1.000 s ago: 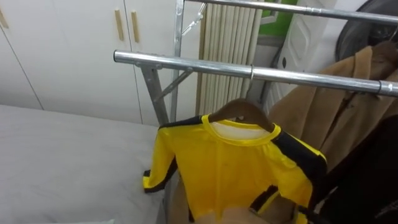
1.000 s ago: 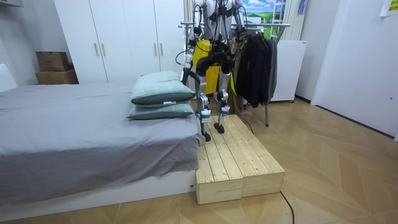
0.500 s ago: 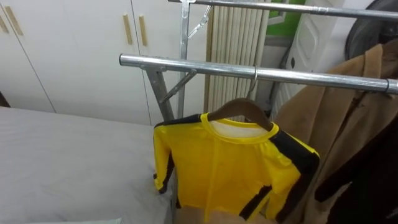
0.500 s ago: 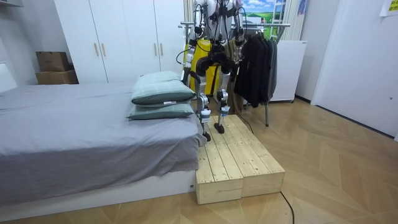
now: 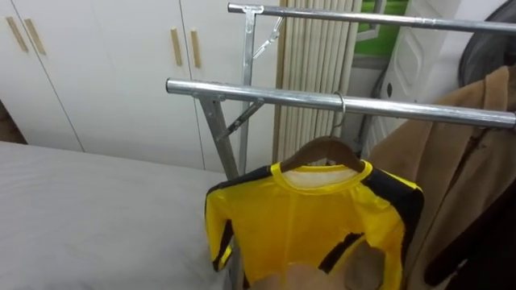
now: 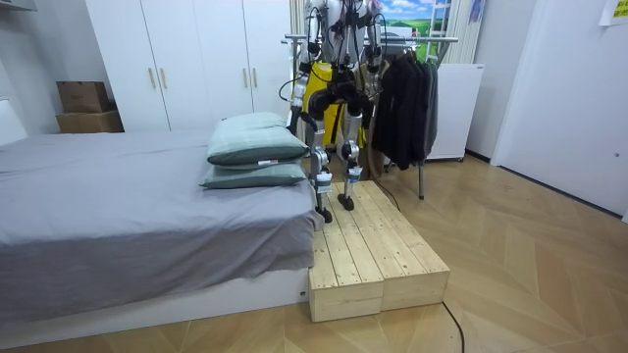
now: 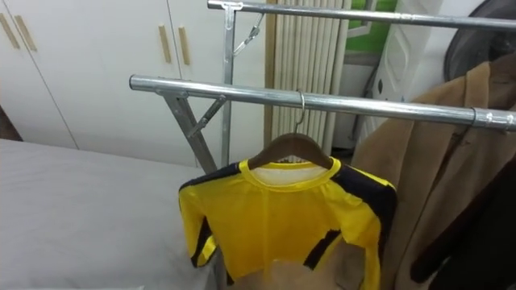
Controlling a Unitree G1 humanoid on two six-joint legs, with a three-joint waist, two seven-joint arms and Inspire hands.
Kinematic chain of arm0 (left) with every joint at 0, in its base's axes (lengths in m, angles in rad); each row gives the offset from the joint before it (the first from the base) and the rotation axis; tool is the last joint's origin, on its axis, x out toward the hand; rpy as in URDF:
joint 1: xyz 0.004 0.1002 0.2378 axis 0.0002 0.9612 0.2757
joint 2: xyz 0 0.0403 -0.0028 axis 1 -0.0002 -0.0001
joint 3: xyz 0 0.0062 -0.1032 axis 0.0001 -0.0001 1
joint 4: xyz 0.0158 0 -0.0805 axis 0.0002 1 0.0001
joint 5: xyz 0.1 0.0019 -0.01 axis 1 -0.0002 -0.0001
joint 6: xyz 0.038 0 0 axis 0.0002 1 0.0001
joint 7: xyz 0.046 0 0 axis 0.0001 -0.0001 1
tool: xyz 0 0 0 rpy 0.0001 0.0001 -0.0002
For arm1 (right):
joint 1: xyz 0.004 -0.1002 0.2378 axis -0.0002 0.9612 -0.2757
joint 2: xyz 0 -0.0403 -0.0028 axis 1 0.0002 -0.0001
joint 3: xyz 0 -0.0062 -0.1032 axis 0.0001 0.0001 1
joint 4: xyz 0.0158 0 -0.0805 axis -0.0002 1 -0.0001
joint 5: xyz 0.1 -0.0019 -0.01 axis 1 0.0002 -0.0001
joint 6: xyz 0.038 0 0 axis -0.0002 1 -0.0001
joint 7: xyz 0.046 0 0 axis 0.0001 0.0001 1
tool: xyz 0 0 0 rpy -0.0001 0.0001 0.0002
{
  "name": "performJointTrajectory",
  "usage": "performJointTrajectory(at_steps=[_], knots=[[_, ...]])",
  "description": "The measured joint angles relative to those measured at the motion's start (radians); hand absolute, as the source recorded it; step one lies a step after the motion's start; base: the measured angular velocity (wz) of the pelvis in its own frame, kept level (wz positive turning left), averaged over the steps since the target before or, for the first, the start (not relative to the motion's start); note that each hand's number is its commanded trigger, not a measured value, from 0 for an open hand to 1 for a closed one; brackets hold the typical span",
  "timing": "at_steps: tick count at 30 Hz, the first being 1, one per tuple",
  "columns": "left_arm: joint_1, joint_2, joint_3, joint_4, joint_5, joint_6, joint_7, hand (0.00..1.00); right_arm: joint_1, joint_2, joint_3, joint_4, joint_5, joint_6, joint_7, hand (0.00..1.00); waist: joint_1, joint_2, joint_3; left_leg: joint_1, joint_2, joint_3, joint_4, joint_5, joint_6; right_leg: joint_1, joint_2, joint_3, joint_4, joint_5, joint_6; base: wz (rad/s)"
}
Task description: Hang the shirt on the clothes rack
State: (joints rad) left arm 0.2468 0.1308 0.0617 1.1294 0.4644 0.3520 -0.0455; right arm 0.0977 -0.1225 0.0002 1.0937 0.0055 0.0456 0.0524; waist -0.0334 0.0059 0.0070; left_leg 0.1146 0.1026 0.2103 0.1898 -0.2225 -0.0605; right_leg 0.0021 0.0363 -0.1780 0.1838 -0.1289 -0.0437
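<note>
A smooth bright yellow shirt with black trim (image 5: 322, 221) hangs mid-frame on a curved brown wooden hanger (image 5: 322, 150), hooked over a shiny round steel rail (image 5: 258, 94). A tan coat (image 5: 451, 141) hangs at right. The room view adds the robot standing on a pale slatted wooden platform (image 6: 378, 245) beside a grey bed (image 6: 118, 196). Whether its left hand (image 6: 293, 95) and right hand (image 6: 365, 91) are open or closed cannot be told.

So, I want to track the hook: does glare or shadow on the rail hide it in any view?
Left eye view: a bright sheen runs along the rail, yet the hanger hook reads clearly against it. Right eye view: same. Room view: no glare, but the hook is too small to tell.
</note>
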Motion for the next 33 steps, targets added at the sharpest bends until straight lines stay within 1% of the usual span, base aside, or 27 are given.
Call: performJointTrajectory(at_steps=[4, 10, 16, 19, 20, 23, 25, 27, 28, 29, 31, 32, 33], knots=[[-0.005, -0.002, -0.009, 0.002, -0.001, -0.003, 0.000, 0.00, -0.018, 0.001, 0.017, 0.005, -0.004, 0.001, 0.015, 0.00, 0.010, 0.001, -0.0003, 0.001, -0.002, -0.008, -0.002, 0.000, 0.000, -0.001, -0.003, -0.002, 0.003, -0.005, 0.001, 0.05], [-0.005, -0.002, -0.008, 0.003, 0.000, -0.006, -0.001, 0.00, -0.013, 0.000, 0.017, 0.049, 0.128, -0.002, 0.037, 0.00, 0.009, 0.002, 0.0010, 0.000, -0.006, -0.022, 0.001, 0.000, 0.000, 0.001, -0.004, -0.004, 0.001, -0.005, 0.001, 0.00], [-0.004, -0.002, -0.006, 0.003, -0.001, -0.025, -0.010, 0.00, 0.002, 0.000, -0.005, 0.088, 0.279, -0.010, 0.083, 0.00, 0.009, 0.003, 0.0022, -0.003, -0.011, -0.027, -0.001, 0.000, 0.000, -0.002, -0.010, -0.009, 0.003, -0.009, 0.005, 0.02], [-0.006, -0.001, -0.007, 0.003, -0.002, -0.035, -0.011, 0.00, 0.001, 0.000, -0.004, 0.110, 0.357, -0.010, 0.118, 0.00, 0.000, 0.002, 0.0002, -0.017, -0.012, -0.037, -0.002, -0.004, 0.006, -0.003, -0.012, -0.020, 0.003, -0.010, 0.007, 0.11], [-0.007, -0.001, -0.008, 0.003, -0.002, -0.040, -0.012, 0.00, 0.004, -0.001, -0.006, 0.117, 0.389, -0.010, 0.134, 0.00, -0.003, 0.002, 0.0009, -0.018, -0.012, -0.045, -0.001, -0.004, 0.007, -0.003, -0.012, -0.023, 0.002, -0.010, 0.007, 0.08], [-0.014, -0.001, -0.007, 0.003, -0.002, -0.047, -0.024, 0.00, 0.011, -0.001, -0.023, 0.117, 0.426, -0.009, 0.177, 0.00, -0.015, 0.005, 0.0002, -0.017, -0.013, -0.048, -0.003, -0.004, 0.006, -0.006, -0.013, -0.026, 0.003, -0.011, 0.009, 0.04], [-0.026, 0.001, -0.008, 0.015, -0.004, -0.053, -0.036, 0.00, 0.017, -0.004, -0.023, 0.117, 0.433, -0.011, 0.195, 0.00, -0.014, 0.007, -0.0001, -0.016, -0.012, -0.047, -0.003, -0.004, 0.006, -0.001, -0.012, -0.026, 0.002, -0.011, 0.009, 0.00], [-0.030, 0.001, -0.008, 0.043, -0.026, -0.073, -0.052, 0.00, 0.024, -0.007, -0.024, 0.117, 0.434, -0.022, 0.214, 0.00, -0.014, 0.010, -0.0015, -0.011, -0.012, -0.046, 0.000, -0.004, 0.006, 0.002, -0.012, -0.023, 0.002, -0.011, 0.009, -0.04], [-0.029, 0.001, -0.009, 0.046, -0.030, -0.078, -0.056, 0.00, 0.026, -0.007, -0.024, 0.116, 0.433, -0.027, 0.216, 0.00, -0.014, 0.011, -0.0008, -0.006, -0.012, -0.046, 0.001, -0.004, 0.006, 0.002, -0.012, -0.022, 0.002, -0.011, 0.009, -0.05], [-0.028, 0.001, -0.009, 0.047, -0.042, -0.084, -0.065, 0.00, 0.036, -0.007, -0.024, 0.115, 0.434, -0.033, 0.221, 0.00, -0.014, 0.011, 0.0024, 0.001, -0.012, -0.045, 0.001, -0.004, 0.006, 0.006, -0.011, -0.021, 0.002, -0.015, 0.011, 0.00], [-0.028, 0.002, -0.019, 0.046, -0.052, -0.094, -0.077, 0.00, 0.044, -0.007, -0.024, 0.111, 0.435, -0.036, 0.227, 0.00, -0.014, 0.011, 0.0034, 0.005, -0.013, -0.046, 0.001, -0.004, 0.006, 0.012, -0.011, -0.021, 0.003, -0.022, 0.009, 0.00], [-0.031, 0.002, -0.028, 0.046, -0.064, -0.104, -0.082, 0.00, 0.044, -0.007, -0.024, 0.108, 0.435, -0.036, 0.231, 0.00, -0.015, 0.007, 0.0054, 0.008, -0.013, -0.046, 0.000, -0.004, 0.006, 0.014, -0.011, -0.021, 0.004, -0.026, 0.009, 0.00], [-0.036, 0.002, -0.029, 0.046, -0.070, -0.120, -0.086, 0.00, 0.045, -0.007, -0.024, 0.108, 0.434, -0.036, 0.234, 0.00, -0.015, 0.006, 0.0049, 0.014, -0.013, -0.046, -0.003, -0.004, 0.006, 0.016, -0.011, -0.020, 0.005, -0.028, 0.009, 0.00]])
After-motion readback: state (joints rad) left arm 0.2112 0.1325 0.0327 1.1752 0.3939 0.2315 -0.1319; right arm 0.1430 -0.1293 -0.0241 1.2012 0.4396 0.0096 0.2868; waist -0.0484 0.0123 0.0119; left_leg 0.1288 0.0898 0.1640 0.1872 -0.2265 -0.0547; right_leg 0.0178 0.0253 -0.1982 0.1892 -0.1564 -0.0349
